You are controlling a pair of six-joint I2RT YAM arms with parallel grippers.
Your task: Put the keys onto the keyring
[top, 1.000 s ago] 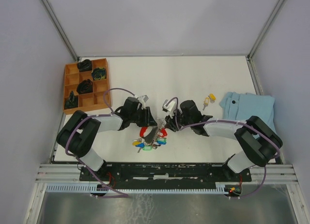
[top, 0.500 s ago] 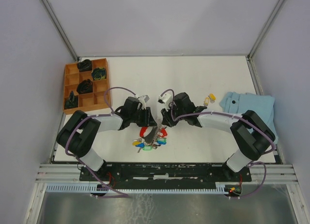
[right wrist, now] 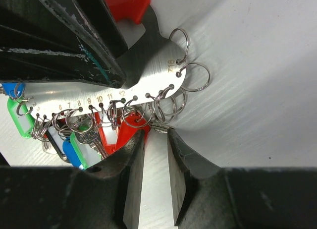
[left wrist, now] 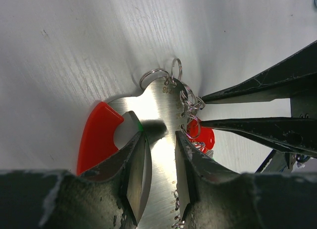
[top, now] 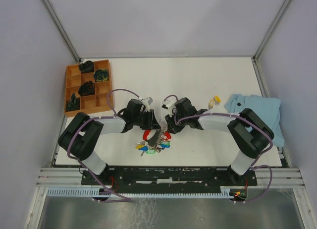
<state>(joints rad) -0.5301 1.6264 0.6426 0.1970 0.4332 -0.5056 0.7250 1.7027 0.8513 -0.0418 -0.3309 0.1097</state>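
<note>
Left fingers [left wrist: 134, 175] part open over keyring [left wrist: 159, 107], right fingers [left wrist: 257, 90] at its edge

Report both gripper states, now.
Left gripper: part open over the keyring, by its metal plate.
Right gripper: jaws slightly apart at the keyring's edge; grip cannot be told.

- This is a robotics lab test cell: a left arm [top: 106, 125] and a right arm [top: 218, 122] are bolted side by side to a black base plate [top: 168, 175] on aluminium rails [top: 59, 175].
- Plain grey walls [top: 29, 65] and metal frame posts [top: 59, 25] box in a white desk [top: 198, 78].
- Purple cables [top: 119, 91] loop loosely over the arms.
- An orange compartment tray [top: 103, 101] holds sorted black parts [top: 86, 88].
</note>
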